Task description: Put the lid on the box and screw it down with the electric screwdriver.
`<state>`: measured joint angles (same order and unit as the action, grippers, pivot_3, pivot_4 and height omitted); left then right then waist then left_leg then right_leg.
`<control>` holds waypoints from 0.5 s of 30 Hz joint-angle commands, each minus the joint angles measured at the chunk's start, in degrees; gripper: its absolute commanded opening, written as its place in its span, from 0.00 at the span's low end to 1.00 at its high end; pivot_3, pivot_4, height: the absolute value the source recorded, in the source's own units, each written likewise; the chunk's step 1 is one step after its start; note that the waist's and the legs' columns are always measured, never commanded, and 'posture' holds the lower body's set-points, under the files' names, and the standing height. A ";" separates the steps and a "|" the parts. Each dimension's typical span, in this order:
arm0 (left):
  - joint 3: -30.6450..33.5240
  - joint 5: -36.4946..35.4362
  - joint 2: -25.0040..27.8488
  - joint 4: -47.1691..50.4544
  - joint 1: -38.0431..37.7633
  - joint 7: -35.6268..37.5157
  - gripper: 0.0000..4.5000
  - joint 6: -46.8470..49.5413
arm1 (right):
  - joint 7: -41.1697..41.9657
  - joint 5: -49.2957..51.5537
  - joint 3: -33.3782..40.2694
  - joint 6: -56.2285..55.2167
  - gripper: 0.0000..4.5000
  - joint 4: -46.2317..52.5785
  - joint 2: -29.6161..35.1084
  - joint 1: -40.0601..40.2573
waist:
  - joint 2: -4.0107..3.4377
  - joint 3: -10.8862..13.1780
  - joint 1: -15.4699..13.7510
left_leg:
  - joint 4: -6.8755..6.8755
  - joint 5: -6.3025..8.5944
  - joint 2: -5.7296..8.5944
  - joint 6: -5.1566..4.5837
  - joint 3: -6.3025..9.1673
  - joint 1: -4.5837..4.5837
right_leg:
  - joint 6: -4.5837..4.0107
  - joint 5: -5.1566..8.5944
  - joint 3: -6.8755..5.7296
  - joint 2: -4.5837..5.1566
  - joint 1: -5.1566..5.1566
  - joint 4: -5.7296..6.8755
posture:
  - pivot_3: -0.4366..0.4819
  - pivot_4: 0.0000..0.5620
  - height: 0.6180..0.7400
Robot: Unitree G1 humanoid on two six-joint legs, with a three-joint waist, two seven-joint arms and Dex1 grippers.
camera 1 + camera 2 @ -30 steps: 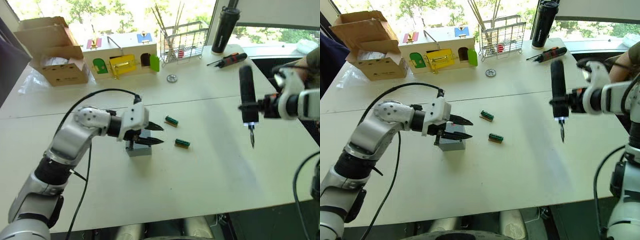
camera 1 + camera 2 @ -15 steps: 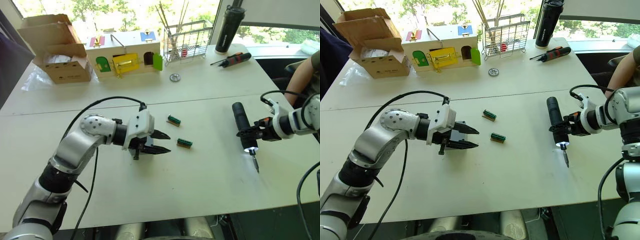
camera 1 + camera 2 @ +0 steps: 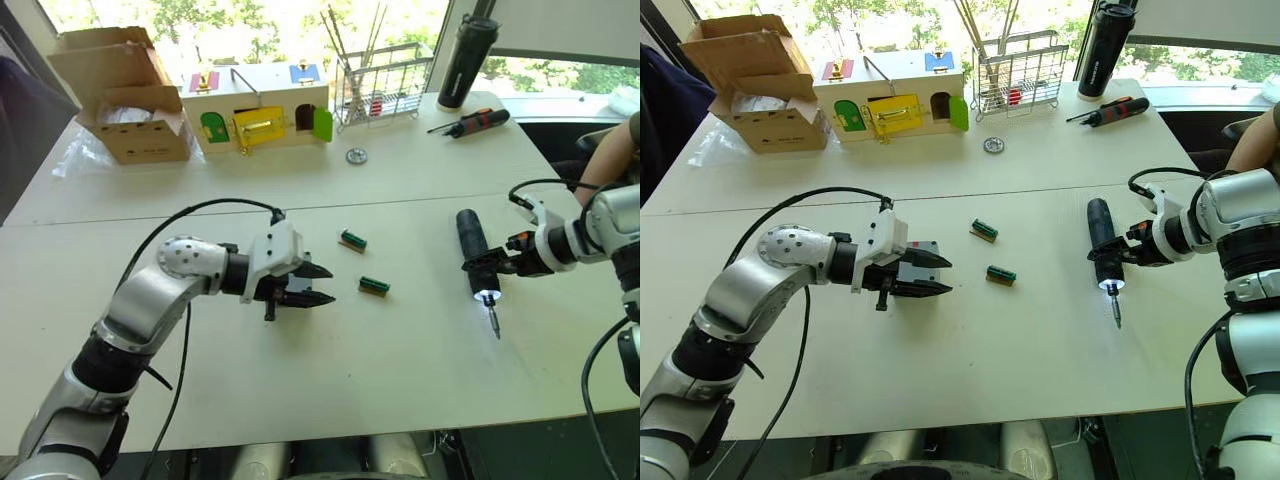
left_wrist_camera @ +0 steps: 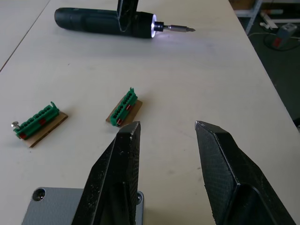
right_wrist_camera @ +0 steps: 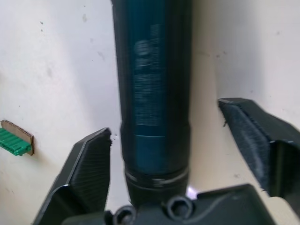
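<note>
The electric screwdriver [image 3: 1101,243] lies flat on the white table [image 3: 1040,330], out on the robot's right side, its thin metal bit pointing toward the robot and a small light glowing at the bit end. The right gripper [image 5: 187,140] sits astride it, black fingers [image 5: 89,173] spread wide to either side of the barrel, not touching it on either flank in the right wrist view. Over on the left, the left gripper [image 4: 166,129] hangs low above the table with its two fingers parted, nothing between them. Directly beneath its wrist sits the grey box [image 4: 56,206], a screw visible in one corner of its top face; the gripper's body hides most of it from the head camera. Ahead of the fingertips lie two green terminal blocks [image 3: 1001,274], one just beyond the tips, the other [image 3: 984,230] a little farther back, well apart from the screwdriver. Along the far edge stand a cardboard carton [image 3: 125,95], a wooden box with coloured doors [image 3: 258,105], a wire basket [image 3: 385,80], a black flask [image 3: 468,60] and a red-and-black hand screwdriver [image 3: 470,122].
</note>
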<state>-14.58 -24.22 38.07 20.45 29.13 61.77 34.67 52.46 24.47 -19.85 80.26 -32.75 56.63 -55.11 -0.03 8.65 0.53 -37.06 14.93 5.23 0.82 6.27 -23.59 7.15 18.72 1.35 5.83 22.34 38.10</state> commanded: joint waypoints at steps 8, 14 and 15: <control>1.64 0.59 0.52 -1.71 2.05 -0.42 0.42 -1.20 | 1.63 -4.04 1.53 -2.21 0.98 2.31 0.45 -0.80 | 0.00 0.00 0.10 | 0.02 0.00 0.03 0.00 0.00 0.00 | 0.00 0.00 0.00 0.03 0.03 0.00 | 0.48 0.27 1.00; 3.34 1.03 1.65 -4.10 2.29 -0.58 0.42 -1.62 | 1.24 -3.83 4.85 -2.62 0.98 8.10 1.36 -1.84 | -0.01 0.00 0.16 | 0.05 0.00 0.02 0.00 -0.01 -0.02 | 0.00 0.00 0.01 0.02 0.09 0.01 | 0.48 0.27 1.00; 3.85 0.99 1.97 -4.38 2.15 -0.62 0.42 -1.58 | 0.93 -4.09 5.30 -3.02 0.98 9.64 1.63 -1.87 | -0.01 0.01 0.17 | 0.06 0.00 0.02 0.00 -0.01 -0.03 | 0.00 0.00 0.01 0.02 0.11 0.02 | 0.48 0.27 1.00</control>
<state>-13.39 -23.24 39.10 15.65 30.46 61.23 34.20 53.68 20.69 -16.88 78.16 -26.37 56.80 -55.13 -0.03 8.66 0.70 -37.00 14.93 5.25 0.82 6.27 -23.63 7.15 18.72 1.36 5.85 22.47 38.12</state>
